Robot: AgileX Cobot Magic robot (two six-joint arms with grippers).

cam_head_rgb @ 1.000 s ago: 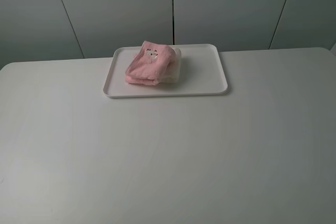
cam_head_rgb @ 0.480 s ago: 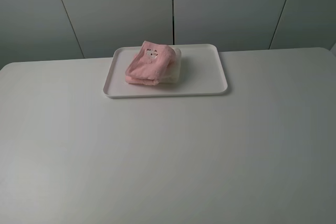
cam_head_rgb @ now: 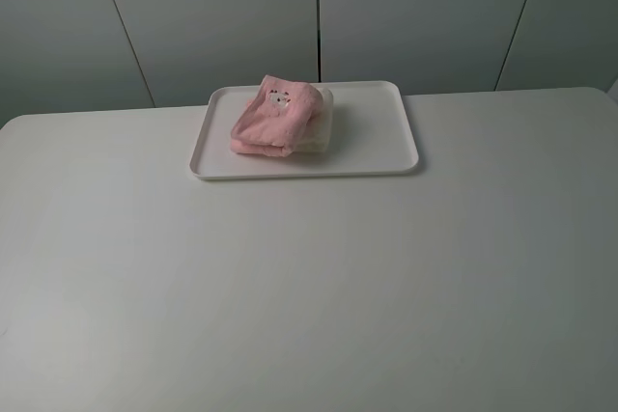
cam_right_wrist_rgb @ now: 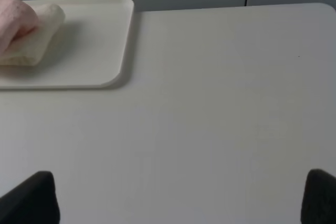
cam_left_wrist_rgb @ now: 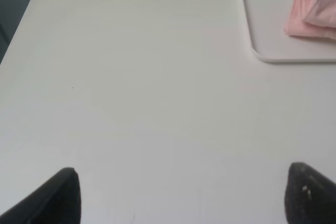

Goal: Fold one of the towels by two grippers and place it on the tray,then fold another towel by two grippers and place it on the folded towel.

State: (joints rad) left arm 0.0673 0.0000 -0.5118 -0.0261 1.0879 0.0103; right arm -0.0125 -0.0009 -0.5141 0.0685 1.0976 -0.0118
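Nearest the robot, the 2 grippers sit well back from the work: the left gripper (cam_left_wrist_rgb: 181, 195) and the right gripper (cam_right_wrist_rgb: 181, 198) each show only 2 dark fingertips at the edges of their wrist views, spread wide apart with nothing between them, hanging over bare white table (cam_head_rgb: 309, 277). Neither arm appears in the high view. Farther off, near the far edge of the table and a little left of centre, lies the white tray (cam_head_rgb: 372, 127). On its left half rests the pink towel (cam_head_rgb: 273, 118), folded into a thick bundle with its small cartoon patch facing up, stacked on the cream towel (cam_head_rgb: 322, 127), of which only a strip peeks out on the right side. Both placing steps look done. If the stack needed adjusting, the terry cloth would likely be light, soft and floppy, not slippery or fragile, but apt to unfold when lifted by 1 layer. The best hold would probably be a pinch through all layers at 2 opposite folded edges, 1 claw on each.
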